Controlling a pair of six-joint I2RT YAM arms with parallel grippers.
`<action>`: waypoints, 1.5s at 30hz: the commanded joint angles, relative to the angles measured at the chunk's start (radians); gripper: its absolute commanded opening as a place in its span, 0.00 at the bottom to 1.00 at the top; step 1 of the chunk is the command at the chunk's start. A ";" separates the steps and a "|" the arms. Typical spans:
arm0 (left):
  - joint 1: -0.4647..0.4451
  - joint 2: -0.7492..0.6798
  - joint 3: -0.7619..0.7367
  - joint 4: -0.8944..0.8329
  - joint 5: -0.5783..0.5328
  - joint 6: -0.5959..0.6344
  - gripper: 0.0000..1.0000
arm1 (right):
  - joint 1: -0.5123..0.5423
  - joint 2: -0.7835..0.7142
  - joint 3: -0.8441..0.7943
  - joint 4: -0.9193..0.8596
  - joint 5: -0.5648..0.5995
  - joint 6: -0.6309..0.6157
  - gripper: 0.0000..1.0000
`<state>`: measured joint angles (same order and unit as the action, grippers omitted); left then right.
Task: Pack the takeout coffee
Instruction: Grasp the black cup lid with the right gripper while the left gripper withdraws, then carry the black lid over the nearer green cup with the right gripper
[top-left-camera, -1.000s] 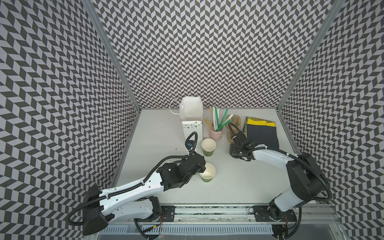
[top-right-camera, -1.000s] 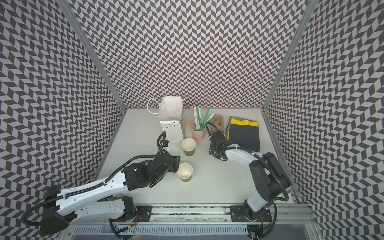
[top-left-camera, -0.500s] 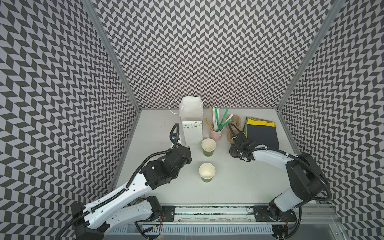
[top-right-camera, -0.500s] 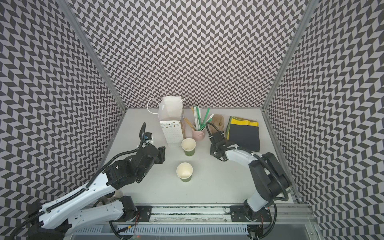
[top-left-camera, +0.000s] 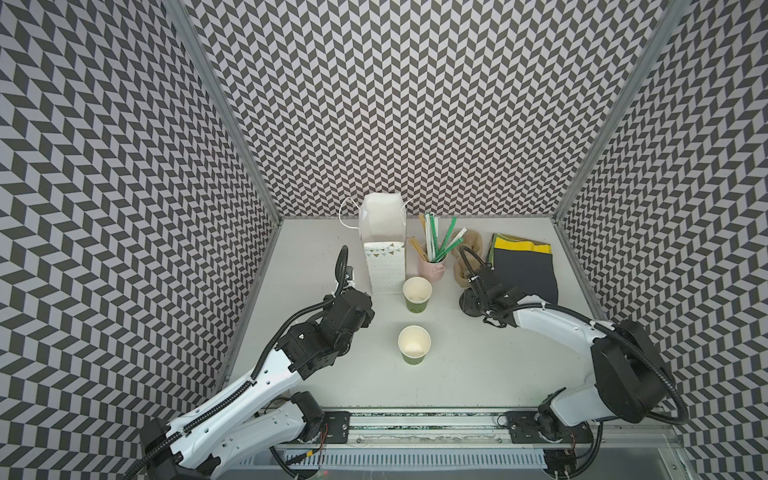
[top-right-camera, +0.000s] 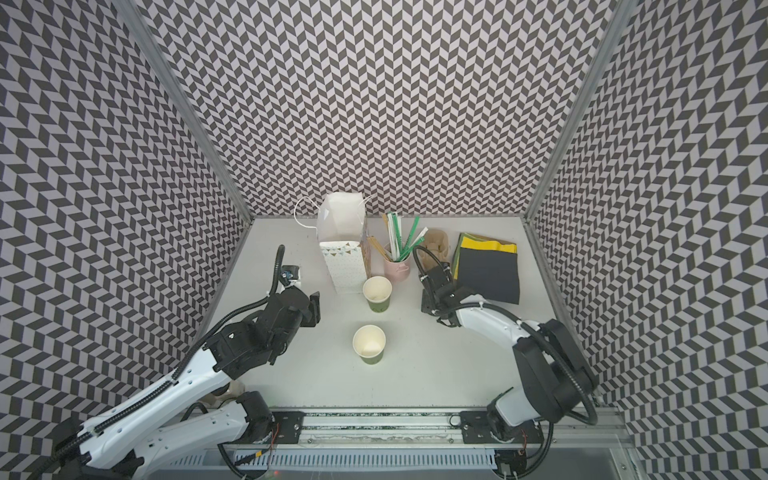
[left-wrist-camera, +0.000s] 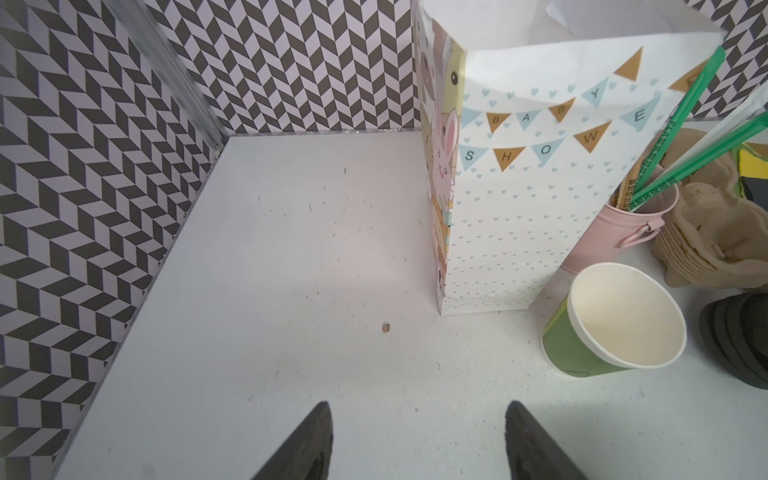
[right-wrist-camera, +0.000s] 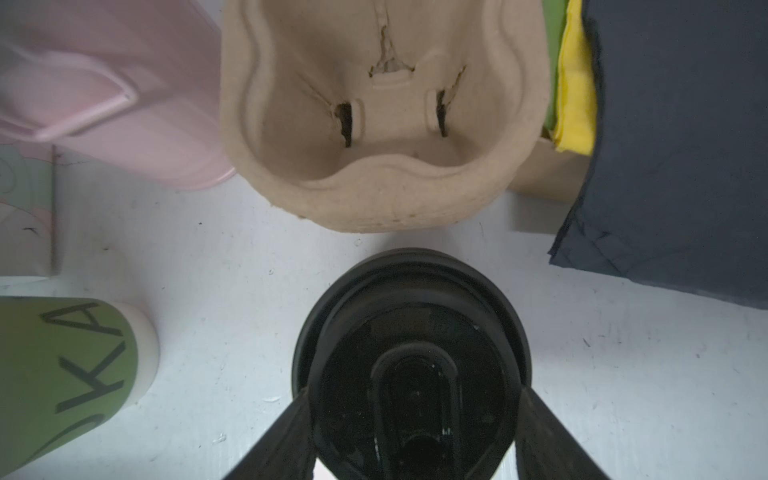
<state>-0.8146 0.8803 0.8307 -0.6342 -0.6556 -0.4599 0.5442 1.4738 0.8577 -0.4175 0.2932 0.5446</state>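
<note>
Two alike green paper cups stand upright with no lid on either: one beside the gift bag (top-left-camera: 417, 293) (top-right-camera: 377, 293) (left-wrist-camera: 623, 316), with dark letters on its side (right-wrist-camera: 62, 365), the other nearer the front (top-left-camera: 414, 345) (top-right-camera: 369, 344). I cannot tell which is the takeout coffee. My left gripper (left-wrist-camera: 417, 415) (top-right-camera: 313, 309) hangs open and empty, left of both cups. My right gripper (right-wrist-camera: 415, 392) (top-left-camera: 471, 305) is down over a stack of black lids, its fingers pressing the two sides of the top black lid (right-wrist-camera: 411, 316).
A white gift bag (top-left-camera: 384, 253) stands open at the back. Next to it are a pink cup of straws (top-left-camera: 432, 262), brown pulp cup carriers (top-left-camera: 467, 249) (right-wrist-camera: 374, 124) and folded dark and yellow cloths (top-left-camera: 525, 266). Patterned walls close three sides.
My left gripper let go of the front cup, opened and drew back to the left. My right gripper narrowed onto the lid stack and barely moved.
</note>
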 joint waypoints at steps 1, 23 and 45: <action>0.005 -0.018 -0.013 0.041 0.038 0.026 0.67 | 0.013 -0.039 -0.019 0.004 0.025 0.015 0.60; 0.008 -0.003 -0.024 0.102 0.191 0.063 0.73 | 0.042 -0.122 -0.058 0.073 -0.057 0.009 0.58; 0.056 -0.127 -0.031 0.081 0.052 0.026 0.73 | 0.379 -0.261 0.153 -0.205 -0.081 -0.038 0.47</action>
<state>-0.7685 0.7609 0.8032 -0.5426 -0.5571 -0.4149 0.8783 1.2148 0.9653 -0.5499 0.1967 0.5186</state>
